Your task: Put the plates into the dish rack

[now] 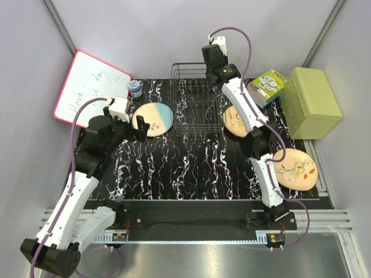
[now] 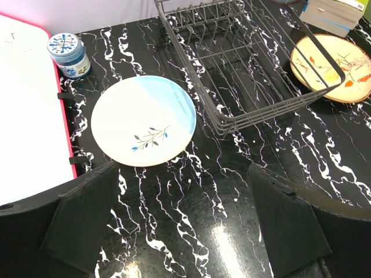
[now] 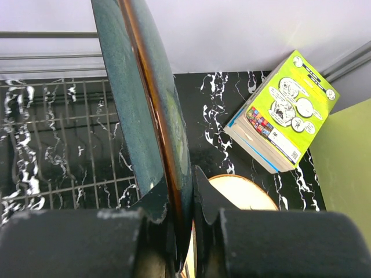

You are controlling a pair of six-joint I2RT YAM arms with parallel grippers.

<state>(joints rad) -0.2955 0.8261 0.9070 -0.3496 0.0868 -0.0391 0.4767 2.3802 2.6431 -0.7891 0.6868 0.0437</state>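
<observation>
Top external view: a black, white-veined tabletop (image 1: 191, 168) is enclosed by pale grey walls (image 1: 156, 35). A rectangular dark wire dish rack (image 1: 196, 104) stands at upper centre. A half-beige, half-light-blue round plate (image 1: 153, 119) lies flat just left of it. One orange-tan branch-patterned plate (image 1: 232, 119) lies just right of it, partly hidden by the right arm. A second orange-tan plate (image 1: 298, 169) lies at lower right.

A pink-rimmed whiteboard (image 1: 87, 87), a small blue-lidded jar (image 1: 135, 88), a lime-green book (image 1: 268, 87) and a pale green box (image 1: 313, 103) are noted along the upper margins.

Left wrist view: the left gripper (image 2: 185, 231) is spread wide and empty above bare tabletop.

Right wrist view: the right gripper (image 3: 182, 202) is clamped on a glossy dark blue-grey plate (image 3: 136, 104). The plate is held on edge, with the rack behind it at frame left.
</observation>
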